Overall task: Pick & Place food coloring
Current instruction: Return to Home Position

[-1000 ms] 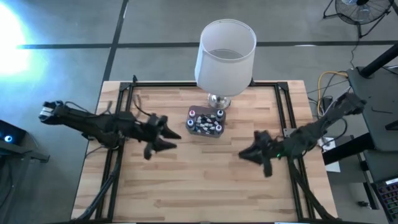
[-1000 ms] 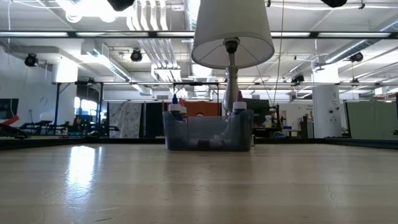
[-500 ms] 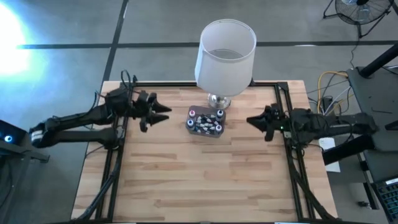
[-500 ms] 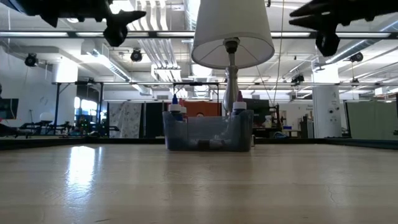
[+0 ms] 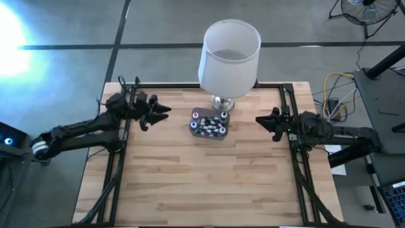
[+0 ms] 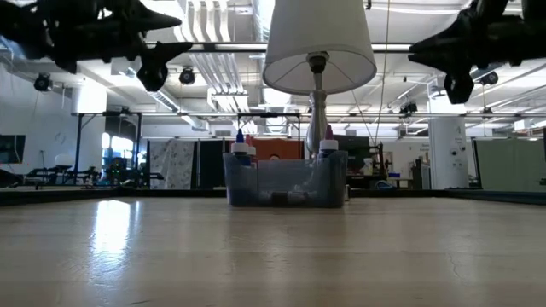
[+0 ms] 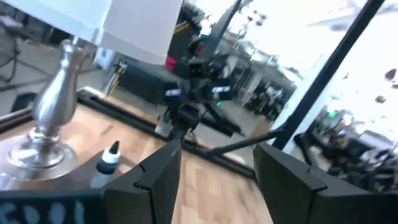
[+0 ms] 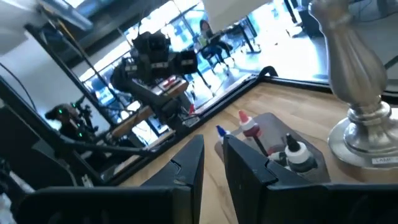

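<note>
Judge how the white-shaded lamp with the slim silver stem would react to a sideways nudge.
The white-shaded lamp probably tips easily: wide shade, slim stem, small round foot. Its shiny metal foot likely adds weight, so light pushes may only slide it.

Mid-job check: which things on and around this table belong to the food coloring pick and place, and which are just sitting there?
Part of the job:
- food coloring bottles, in the clear tub
- left gripper, raised near the table's left edge
- right gripper, raised near its right edge

Just there:
- lamp, right behind the tub
- fan, on the floor beyond the table
</note>
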`<state>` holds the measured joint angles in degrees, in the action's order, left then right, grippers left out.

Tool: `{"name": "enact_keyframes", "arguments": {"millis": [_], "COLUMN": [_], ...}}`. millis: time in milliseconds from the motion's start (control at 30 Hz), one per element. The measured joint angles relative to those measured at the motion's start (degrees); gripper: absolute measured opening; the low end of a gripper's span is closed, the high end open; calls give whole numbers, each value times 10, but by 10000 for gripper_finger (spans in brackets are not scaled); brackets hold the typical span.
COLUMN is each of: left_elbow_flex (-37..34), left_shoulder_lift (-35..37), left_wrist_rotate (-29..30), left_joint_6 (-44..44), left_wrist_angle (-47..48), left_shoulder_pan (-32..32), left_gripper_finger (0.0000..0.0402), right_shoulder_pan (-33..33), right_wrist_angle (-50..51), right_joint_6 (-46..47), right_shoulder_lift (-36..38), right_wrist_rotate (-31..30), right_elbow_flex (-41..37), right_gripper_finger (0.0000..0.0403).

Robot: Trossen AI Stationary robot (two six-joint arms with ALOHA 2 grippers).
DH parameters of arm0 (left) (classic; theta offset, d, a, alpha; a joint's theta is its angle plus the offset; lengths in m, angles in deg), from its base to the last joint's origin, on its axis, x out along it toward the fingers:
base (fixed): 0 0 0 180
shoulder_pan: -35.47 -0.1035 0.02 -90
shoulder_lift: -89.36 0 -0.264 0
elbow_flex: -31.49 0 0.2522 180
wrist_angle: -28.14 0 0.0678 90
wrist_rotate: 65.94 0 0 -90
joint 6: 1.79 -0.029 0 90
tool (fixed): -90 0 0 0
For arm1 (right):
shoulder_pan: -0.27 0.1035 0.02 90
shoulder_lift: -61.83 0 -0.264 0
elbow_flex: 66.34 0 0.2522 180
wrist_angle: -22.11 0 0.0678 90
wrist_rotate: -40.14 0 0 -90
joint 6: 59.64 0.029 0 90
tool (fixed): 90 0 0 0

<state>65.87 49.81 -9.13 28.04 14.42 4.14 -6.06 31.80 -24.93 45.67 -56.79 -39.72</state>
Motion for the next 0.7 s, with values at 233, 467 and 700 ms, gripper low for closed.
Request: {"name": "enact_keyframes", "arguments": {"millis": [233,467,700], "left_elbow_flex": [-95,-142,-185], "left_shoulder_lift": [4,5,4], "left_wrist_rotate": [59,65,65], "left_joint_6": [51,46,59], "left_wrist_angle": [-142,-156,-150], "left_shoulder_pan": [-2,-6,-7], "left_gripper_finger": [179,179,179], "right_shoulder_pan": [0,0,0], "right_wrist_angle": [-56,-34,21], "right_joint_6": [26,27,13], "right_shoulder_lift": [65,142,155], "right_wrist_rotate": [-1,-1,-16], "right_elbow_flex": [-86,-124,-123], "right_gripper_finger": [57,57,57]}}
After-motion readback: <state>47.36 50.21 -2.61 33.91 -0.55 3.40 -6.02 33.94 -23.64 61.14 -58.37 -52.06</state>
